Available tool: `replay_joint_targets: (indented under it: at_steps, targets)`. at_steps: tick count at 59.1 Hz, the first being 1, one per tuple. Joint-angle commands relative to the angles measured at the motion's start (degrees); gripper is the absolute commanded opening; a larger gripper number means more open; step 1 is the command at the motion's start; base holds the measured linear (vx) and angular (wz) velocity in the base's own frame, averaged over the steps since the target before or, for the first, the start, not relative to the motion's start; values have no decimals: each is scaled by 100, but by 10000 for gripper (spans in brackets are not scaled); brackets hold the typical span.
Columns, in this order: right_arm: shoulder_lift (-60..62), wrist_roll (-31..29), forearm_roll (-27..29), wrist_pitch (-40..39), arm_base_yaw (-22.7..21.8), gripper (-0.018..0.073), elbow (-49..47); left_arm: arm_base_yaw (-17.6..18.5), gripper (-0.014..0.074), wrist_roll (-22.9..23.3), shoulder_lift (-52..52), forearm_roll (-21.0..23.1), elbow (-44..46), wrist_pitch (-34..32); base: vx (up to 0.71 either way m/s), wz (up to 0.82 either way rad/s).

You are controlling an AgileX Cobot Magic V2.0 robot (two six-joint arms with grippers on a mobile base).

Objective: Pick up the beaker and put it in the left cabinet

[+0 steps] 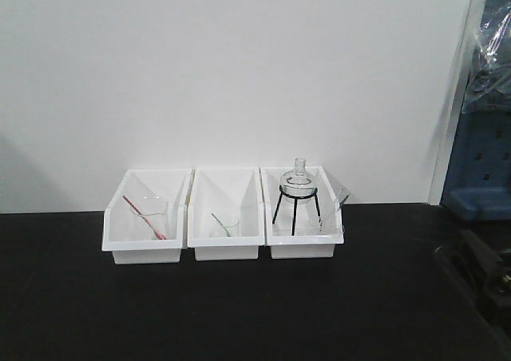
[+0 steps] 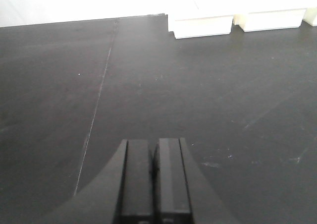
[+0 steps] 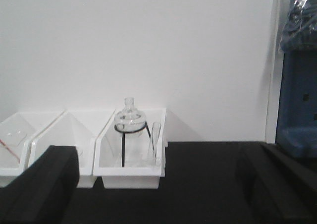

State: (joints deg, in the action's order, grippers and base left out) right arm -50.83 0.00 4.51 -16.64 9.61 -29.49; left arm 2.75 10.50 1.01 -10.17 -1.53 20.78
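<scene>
Left wrist view shows the left gripper [image 2: 154, 145] with fingers pressed together; right gripper [image 3: 156, 159] fingers spread wide; beaker [image 1: 229, 224] stands in middle white bin [image 1: 227, 251].

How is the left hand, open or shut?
The left hand is shut: its two fingers lie pressed together, with nothing between them.

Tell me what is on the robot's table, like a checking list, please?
surface: black table, faint scratches.
job's things: small beaker upright in the middle white bin; left cabinet not seen.
clutter: bigger glass with red rod in left bin; flask on black tripod in right bin.
grippers: left gripper jaws shut, empty; right gripper jaws open, empty.
cables: nothing seen.
surroundings: white wall; blue unit at right.
</scene>
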Motion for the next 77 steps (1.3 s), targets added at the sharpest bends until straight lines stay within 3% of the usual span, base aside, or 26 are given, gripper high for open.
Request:
replay_joint_targets:
  at_steps: [1, 12, 21, 35, 46, 66, 77]
  targets:
    - [-268, 167, -451, -1377, 156, 685, 97, 31, 4, 23, 56, -19, 89, -429, 0, 0]
    - [-1244, 634, -1893, -3209, 701, 622, 1077, 31, 4, 23, 56, -19, 89, -429, 0, 0]
    - [-2421, 947, -3142, -4245, 1043, 577, 1401, 31, 4, 23, 56, -19, 89, -429, 0, 0]
    - [-4481, 944, -3424, -6043, 1385, 568, 1310, 31, 4, 23, 56, -19, 89, -429, 0, 0]
    - [-5587, 1268, -4146, -6035, 1385, 568, 704, 31, 4, 23, 56, -19, 89, -429, 0, 0]
    - [-6337, 2044, -4855, -6035, 1385, 568, -505, 31, 4, 23, 56, -19, 89, -429, 0, 0]
    - [-6600, 2163, -4881, -6018, 1592, 568, -952, 31, 4, 23, 56, -19, 89, -429, 0, 0]
